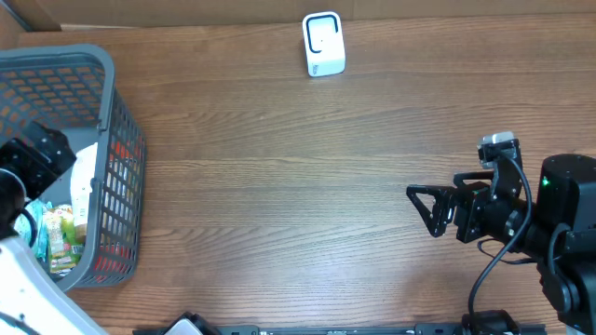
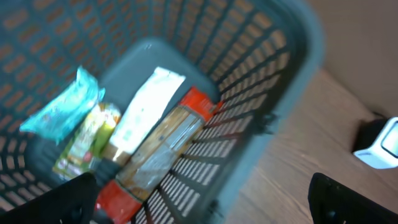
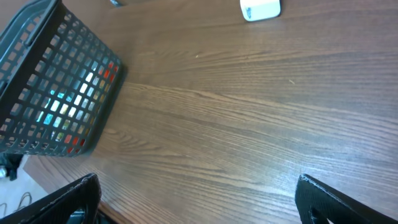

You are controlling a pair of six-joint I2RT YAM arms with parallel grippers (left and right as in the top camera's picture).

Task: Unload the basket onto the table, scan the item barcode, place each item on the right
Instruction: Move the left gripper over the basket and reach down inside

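Left pincer (image 2: 206, 200), fingers apart, hangs above the packets (image 2: 160, 148) lying in the basket (image 2: 277, 65).

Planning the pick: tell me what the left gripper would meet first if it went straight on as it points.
Probably the long clear packet with red ends lying in the grey plastic mesh basket; the view is blurred, so the basket's side wall could come first.

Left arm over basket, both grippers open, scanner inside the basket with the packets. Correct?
No. The scanner stands on the table near its far edge, outside the basket, as the overhead view shows. The rest holds: the left gripper is over the basket, and it and the right gripper are open.
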